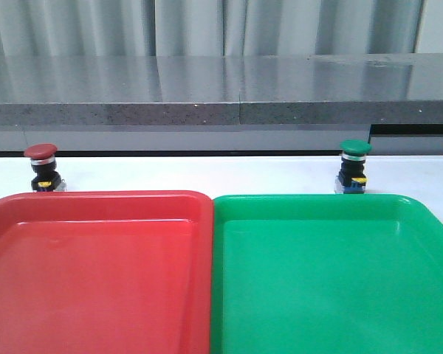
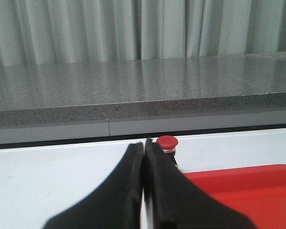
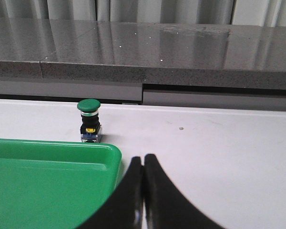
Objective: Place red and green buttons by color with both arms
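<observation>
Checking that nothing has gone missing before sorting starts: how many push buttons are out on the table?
2. The red button stands on the white table behind the red tray; the green button stands behind the green tray. Neither tray holds one.

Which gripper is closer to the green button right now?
The right. The green button stands beyond the right gripper, past the green tray's far corner. The left gripper is over by the red button, which stands behind the red tray.

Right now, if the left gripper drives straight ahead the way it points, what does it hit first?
Probably the red button: it stands just past the shut left gripper, slightly to one side, beyond the red tray corner. Depth is unclear, so it might slip past.
</observation>
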{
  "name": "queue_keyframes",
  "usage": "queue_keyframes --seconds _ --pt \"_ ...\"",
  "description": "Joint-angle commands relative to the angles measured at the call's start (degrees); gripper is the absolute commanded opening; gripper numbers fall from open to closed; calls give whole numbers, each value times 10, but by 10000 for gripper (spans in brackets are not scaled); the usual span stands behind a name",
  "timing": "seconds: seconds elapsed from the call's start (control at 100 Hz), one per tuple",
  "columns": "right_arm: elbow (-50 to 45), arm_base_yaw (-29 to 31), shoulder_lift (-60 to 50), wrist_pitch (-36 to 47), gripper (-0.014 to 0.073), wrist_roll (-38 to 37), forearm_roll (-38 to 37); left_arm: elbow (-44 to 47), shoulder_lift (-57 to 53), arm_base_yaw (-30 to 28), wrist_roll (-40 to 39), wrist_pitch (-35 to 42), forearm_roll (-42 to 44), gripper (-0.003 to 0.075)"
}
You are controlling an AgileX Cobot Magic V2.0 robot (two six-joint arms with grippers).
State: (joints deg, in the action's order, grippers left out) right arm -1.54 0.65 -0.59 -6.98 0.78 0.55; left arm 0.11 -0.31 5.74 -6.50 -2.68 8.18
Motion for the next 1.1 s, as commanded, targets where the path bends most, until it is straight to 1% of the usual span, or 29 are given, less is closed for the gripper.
queue_keyframes --seconds 0.0,0.26,0.4,0.52,0.66,0.8,1.02,1.09 --pt "8 5 -12 49 -109 -1 -1 24 -16 -1 -7 46 -2 -19" --pt "8 5 -12 49 -109 -1 -1 17 -16 -1 -7 47 -2 -19" --pt "8 5 -12 49 -109 -1 -1 -16 -16 -1 -7 27 -40 -19" --pt "8 5 -12 49 -109 -1 -1 -71 5 -1 -7 -33 -61 -19" --pt "8 5 -12 49 -109 -1 -1 -158 64 -1 -7 -111 -67 -19" --pt "8 5 -12 49 -109 -1 -1 -256 154 -1 -7 -184 -67 -19" --pt "8 5 -12 49 -109 -1 -1 -416 325 -1 -7 -333 -68 -19" --pt "8 5 -12 49 -109 -1 -1 -455 373 -1 -7 -362 -68 -19"
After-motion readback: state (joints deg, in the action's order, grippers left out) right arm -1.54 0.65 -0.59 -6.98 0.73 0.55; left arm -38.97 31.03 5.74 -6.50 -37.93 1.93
